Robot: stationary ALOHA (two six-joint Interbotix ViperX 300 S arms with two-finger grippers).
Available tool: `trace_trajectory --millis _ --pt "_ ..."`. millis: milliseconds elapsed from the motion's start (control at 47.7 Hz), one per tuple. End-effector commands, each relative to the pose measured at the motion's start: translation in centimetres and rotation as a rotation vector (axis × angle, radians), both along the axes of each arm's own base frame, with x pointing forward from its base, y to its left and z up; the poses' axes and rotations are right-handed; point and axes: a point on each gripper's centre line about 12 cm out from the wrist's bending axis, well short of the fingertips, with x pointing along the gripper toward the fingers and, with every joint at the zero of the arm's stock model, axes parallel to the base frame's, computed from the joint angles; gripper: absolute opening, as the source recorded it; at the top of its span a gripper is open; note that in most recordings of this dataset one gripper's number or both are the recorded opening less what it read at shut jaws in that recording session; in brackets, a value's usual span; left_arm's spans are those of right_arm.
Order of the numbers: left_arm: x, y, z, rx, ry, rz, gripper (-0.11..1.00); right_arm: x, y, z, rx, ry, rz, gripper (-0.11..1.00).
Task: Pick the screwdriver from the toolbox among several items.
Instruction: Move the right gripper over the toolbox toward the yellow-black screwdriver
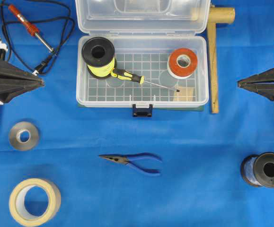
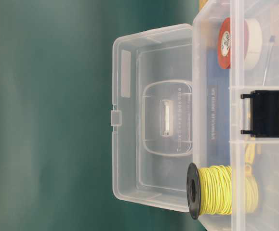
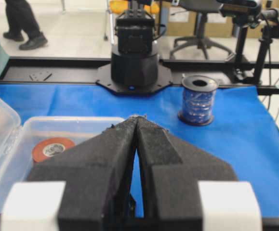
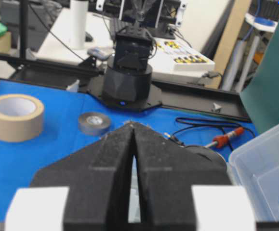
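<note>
The screwdriver (image 1: pixel 136 79) lies flat in the toolbox (image 1: pixel 80 90), handle at 10 o'clock against the yellow wire spool (image 1: pixel 99 57). Light, rigid; the chunky handle grips best. The left pincer (image 1: pixel 41 82) and right pincer (image 1: pixel 239 84) are both closed, empty.

Each gripper, left gripper (image 1: pixel 41 82) and right gripper (image 1: pixel 239 84), ends in two black, wedge-shaped fingers with a rough, foam-like surface that taper to a point. White blocks sit at the wide rear corners of the fingers, and the overhead view shows white and black cylindrical parts stacked behind each wedge. Each wrist view shows the opposite arm's base (image 3: pixel 134 57): a black round drum carrying a boxy black motor housing, mounted on a flat black plate, with a small blue light on the drum's lower front.
</note>
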Motion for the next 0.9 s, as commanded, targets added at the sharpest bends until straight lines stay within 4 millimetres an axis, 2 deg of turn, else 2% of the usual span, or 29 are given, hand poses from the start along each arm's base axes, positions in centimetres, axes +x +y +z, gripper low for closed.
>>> trace_trajectory --millis 0,168,294,503,629,713,881 --pt "0.2 0.0 0.7 -0.029 -0.015 0.003 0.00 0.3 0.0 0.6 0.030 -0.011 0.000 0.00" --pt "0.3 0.0 0.6 -0.032 -0.011 0.003 0.00 2.5 -0.5 1.2 0.124 0.106 -0.025 0.00" --pt "0.3 0.0 0.6 -0.032 -0.011 0.003 0.00 4.9 -1.3 2.1 0.170 0.195 -0.058 0.00" --pt "0.3 0.1 0.6 -0.030 -0.012 0.005 0.00 9.2 -3.6 2.6 0.280 0.345 -0.144 0.00" --pt "0.3 0.0 0.6 -0.032 -0.014 0.004 0.00 11.9 -5.2 1.9 0.347 0.457 -0.199 0.02" --pt "0.4 0.0 0.6 -0.030 -0.015 0.004 0.00 13.7 -6.5 1.0 0.391 0.534 -0.241 0.16" --pt "0.4 0.0 0.5 -0.030 -0.014 0.004 0.00 17.8 -8.9 -1.4 0.437 0.723 -0.305 0.66"
